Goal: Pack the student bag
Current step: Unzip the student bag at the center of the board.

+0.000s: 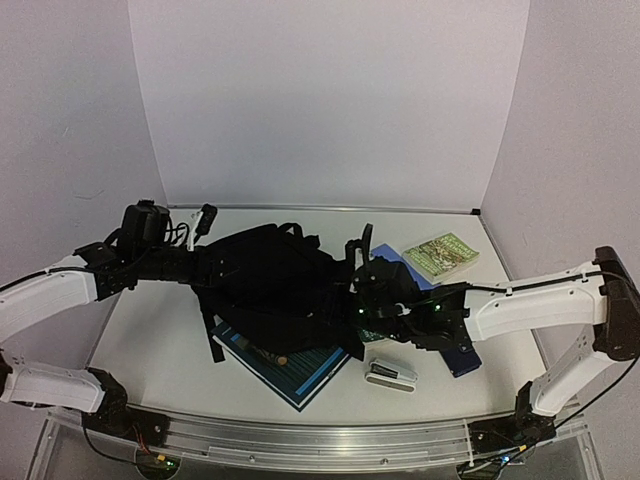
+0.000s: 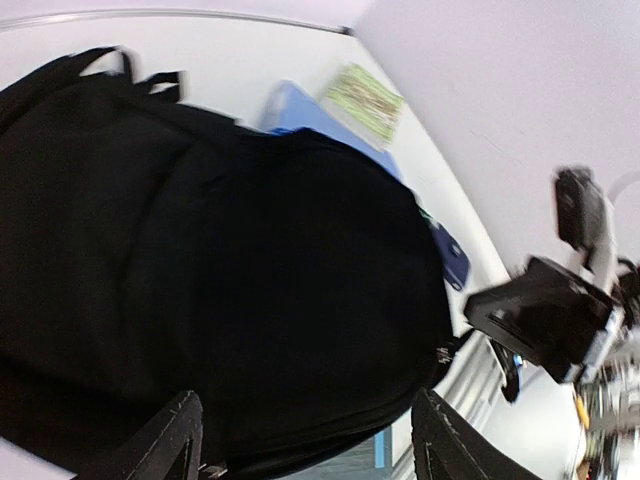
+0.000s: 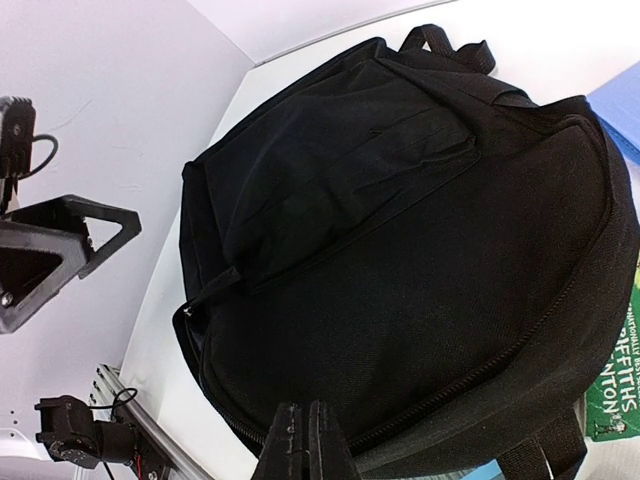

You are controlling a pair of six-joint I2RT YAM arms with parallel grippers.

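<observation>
The student bag [image 1: 272, 282] is a large black backpack lying flat mid-table, zip closed along its rim, with a zipper pull [image 3: 190, 310] at its near-left side. It fills the left wrist view [image 2: 200, 250] and the right wrist view [image 3: 400, 230]. My left gripper [image 1: 212, 264] is open, its fingers spread wide over the bag's left end [image 2: 305, 440]. My right gripper [image 1: 350, 300] is shut at the bag's right edge, fingers pressed together just above the zipper seam [image 3: 303, 445], with nothing seen between them.
A teal book [image 1: 300, 372] lies partly under the bag's near side. A green book [image 1: 442, 255] and a blue book [image 1: 412, 268] lie at the right rear. A dark blue object [image 1: 462, 357] and a small white case [image 1: 390, 375] lie near the front right.
</observation>
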